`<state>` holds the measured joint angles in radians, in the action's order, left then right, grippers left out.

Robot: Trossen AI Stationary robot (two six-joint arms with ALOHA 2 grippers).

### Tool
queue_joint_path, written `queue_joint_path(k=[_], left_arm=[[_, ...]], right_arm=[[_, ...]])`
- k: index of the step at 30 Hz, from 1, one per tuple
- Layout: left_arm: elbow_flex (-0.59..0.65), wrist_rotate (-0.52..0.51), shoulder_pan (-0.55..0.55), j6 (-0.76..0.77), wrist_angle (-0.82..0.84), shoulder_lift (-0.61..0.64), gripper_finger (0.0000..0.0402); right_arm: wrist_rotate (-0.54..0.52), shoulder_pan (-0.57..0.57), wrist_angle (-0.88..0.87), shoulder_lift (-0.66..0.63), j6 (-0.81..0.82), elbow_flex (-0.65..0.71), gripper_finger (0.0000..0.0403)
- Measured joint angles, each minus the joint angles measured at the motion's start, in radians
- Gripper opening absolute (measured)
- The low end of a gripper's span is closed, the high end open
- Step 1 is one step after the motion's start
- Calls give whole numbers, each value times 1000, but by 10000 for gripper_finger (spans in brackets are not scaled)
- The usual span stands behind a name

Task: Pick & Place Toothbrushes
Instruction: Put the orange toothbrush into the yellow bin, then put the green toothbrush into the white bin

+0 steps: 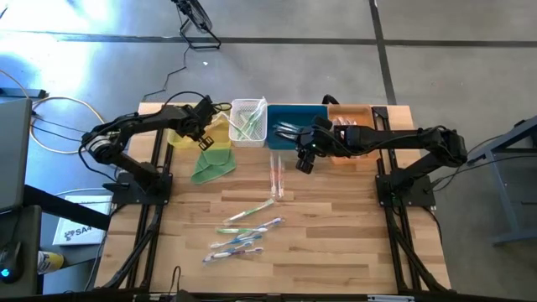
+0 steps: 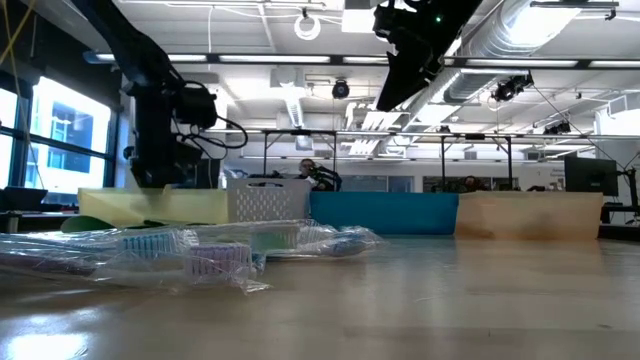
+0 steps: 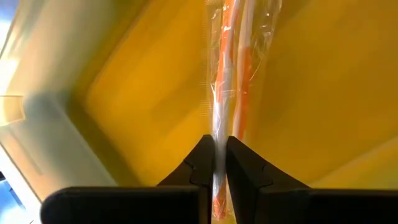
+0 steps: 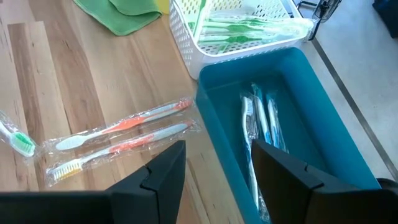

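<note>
A wooden bench (image 1: 336,252) carries a row of four bins along its far edge: a yellow bin (image 1: 180,134), a white basket (image 1: 248,122), a blue bin (image 1: 289,117) and a tan bin (image 1: 357,113). The left gripper (image 3: 219,163) sits over the yellow bin, its jaws clamped on an orange toothbrush (image 3: 227,81) in a clear wrapper. The right gripper (image 4: 214,163) hovers above the near edge of the blue bin, its jaws apart and holding nothing. Blue-white toothbrushes (image 4: 261,124) lie inside the blue bin, and green toothbrushes (image 4: 239,28) fill the white basket. Two wrapped orange-handled toothbrushes (image 4: 118,140) lie on the bench just in front of the blue bin. More wrapped toothbrushes (image 1: 243,231) are scattered near the middle of the bench, toward the front edge. A folded green cloth (image 1: 211,164) lies in front of the yellow bin.
</note>
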<state>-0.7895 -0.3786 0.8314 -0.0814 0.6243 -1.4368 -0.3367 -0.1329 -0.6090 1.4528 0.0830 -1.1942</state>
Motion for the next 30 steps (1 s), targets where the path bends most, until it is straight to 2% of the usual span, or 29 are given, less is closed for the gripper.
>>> queue_joint_path(k=[17, 26, 30], left_arm=[[0, -8, 0, -19, -7, 0, 29], [0, -16, 0, -20, -22, 0, 138], [0, -16, 0, -23, -29, 0, 166]], right_arm=[[33, 0, 0, 0, 0, 0, 176], [33, 0, 0, 0, 0, 0, 176], [33, 0, 0, 0, 0, 0, 176]])
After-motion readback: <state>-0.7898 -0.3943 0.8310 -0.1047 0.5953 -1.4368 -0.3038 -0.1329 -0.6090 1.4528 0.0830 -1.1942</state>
